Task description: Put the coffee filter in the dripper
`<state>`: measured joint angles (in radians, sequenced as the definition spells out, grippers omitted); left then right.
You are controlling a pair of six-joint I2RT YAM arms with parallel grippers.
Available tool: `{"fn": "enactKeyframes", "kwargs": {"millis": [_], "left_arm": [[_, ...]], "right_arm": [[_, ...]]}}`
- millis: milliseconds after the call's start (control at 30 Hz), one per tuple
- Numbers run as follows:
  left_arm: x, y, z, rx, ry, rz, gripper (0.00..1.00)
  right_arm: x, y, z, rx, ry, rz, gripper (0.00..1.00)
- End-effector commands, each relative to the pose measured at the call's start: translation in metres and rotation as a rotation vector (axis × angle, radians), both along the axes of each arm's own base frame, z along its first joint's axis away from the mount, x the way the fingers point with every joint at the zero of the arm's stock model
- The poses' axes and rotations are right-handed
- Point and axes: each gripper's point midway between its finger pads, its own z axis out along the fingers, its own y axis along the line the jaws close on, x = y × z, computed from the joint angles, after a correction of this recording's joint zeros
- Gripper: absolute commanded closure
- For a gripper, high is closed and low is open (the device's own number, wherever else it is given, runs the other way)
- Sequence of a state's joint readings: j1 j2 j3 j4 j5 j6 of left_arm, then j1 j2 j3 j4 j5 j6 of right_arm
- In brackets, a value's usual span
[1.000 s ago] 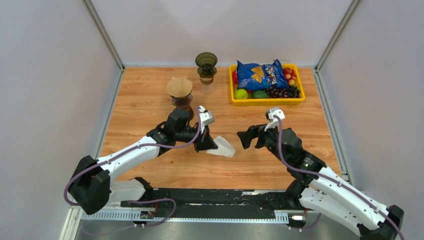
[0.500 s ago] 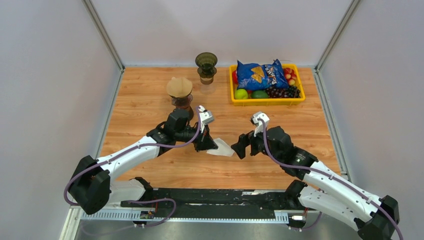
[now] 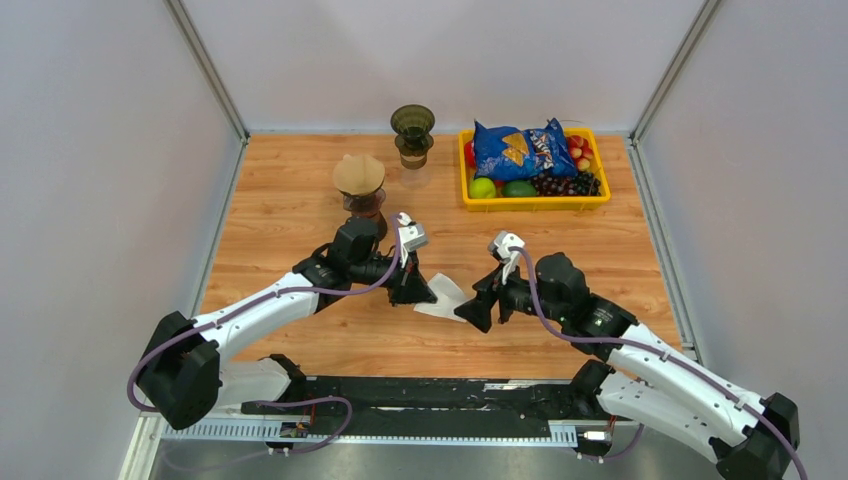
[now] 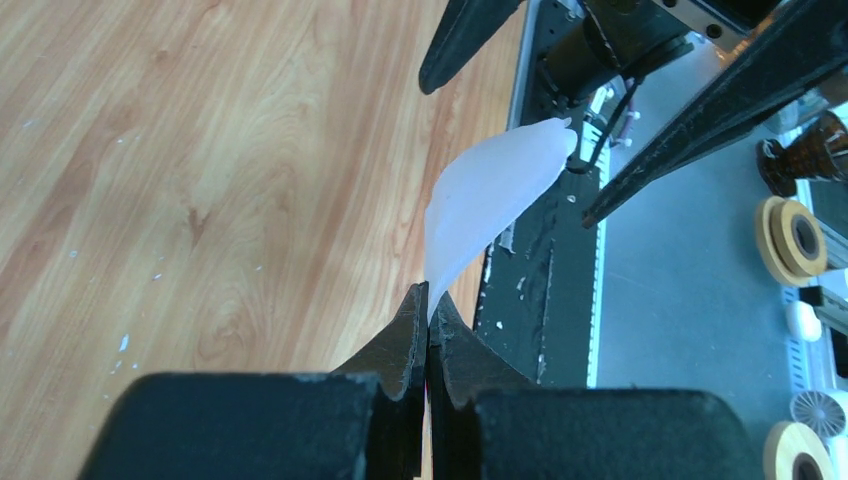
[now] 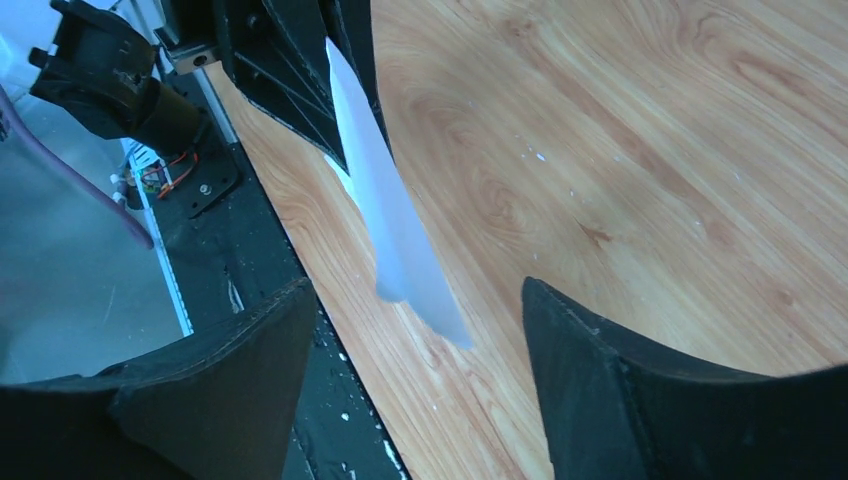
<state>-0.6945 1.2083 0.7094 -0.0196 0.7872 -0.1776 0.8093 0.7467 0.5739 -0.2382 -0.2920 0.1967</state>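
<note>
A white paper coffee filter (image 3: 446,297) hangs flat above the wooden table, and my left gripper (image 3: 418,291) is shut on one of its corners. In the left wrist view the filter (image 4: 495,190) sticks out past the pinched gripper (image 4: 428,300). My right gripper (image 3: 472,309) is open, its jaws either side of the filter's free end (image 5: 400,235) without touching it; the gripper (image 5: 412,298) is seen here too. An empty dark dripper (image 3: 412,127) stands at the back. A second dripper (image 3: 359,182) to its left carries a brown filter.
A yellow basket (image 3: 534,203) at the back right holds a blue chip bag (image 3: 518,147) and fruit. The black rail (image 3: 400,395) with the arm bases runs along the table's near edge. Grey walls close in the table on three sides.
My right arm has swung left towards the filter, bringing its jaws around the filter's free end, and they have narrowed a little. The left arm and filter have stayed put.
</note>
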Motion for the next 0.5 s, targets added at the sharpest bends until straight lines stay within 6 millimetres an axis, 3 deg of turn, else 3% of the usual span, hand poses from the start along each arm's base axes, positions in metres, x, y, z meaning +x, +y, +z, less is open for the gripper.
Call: {"fn": "enactKeyframes", "kwargs": {"millis": [0,200,300,333,367,433,467], "left_arm": [[-0.018,-0.003,0.014,-0.06,-0.001,-0.105,1.0],[-0.03,-0.001,0.013,-0.079,0.008,-0.17,0.99],[-0.03,0.0,0.009,-0.073,0.005,-0.172,0.98],[-0.029,0.0,0.008,-0.068,0.004,-0.165,0.93],[-0.028,0.0,0.007,-0.064,0.005,-0.159,0.76],[-0.026,0.0,0.008,-0.062,0.006,-0.143,0.57],[-0.022,-0.002,0.01,-0.07,-0.008,-0.13,0.37]], "right_arm": [[0.006,0.015,0.028,0.072,-0.083,0.045,0.27],[0.002,0.031,0.034,0.106,-0.065,0.125,0.57],[0.001,0.034,0.036,0.114,-0.059,0.136,0.84],[0.0,0.035,0.038,0.124,-0.052,0.141,0.94],[-0.001,0.036,0.039,0.133,-0.044,0.141,1.0],[0.001,0.036,0.042,0.149,-0.028,0.117,1.0],[0.003,0.035,0.042,0.153,-0.019,0.098,1.0]]}}
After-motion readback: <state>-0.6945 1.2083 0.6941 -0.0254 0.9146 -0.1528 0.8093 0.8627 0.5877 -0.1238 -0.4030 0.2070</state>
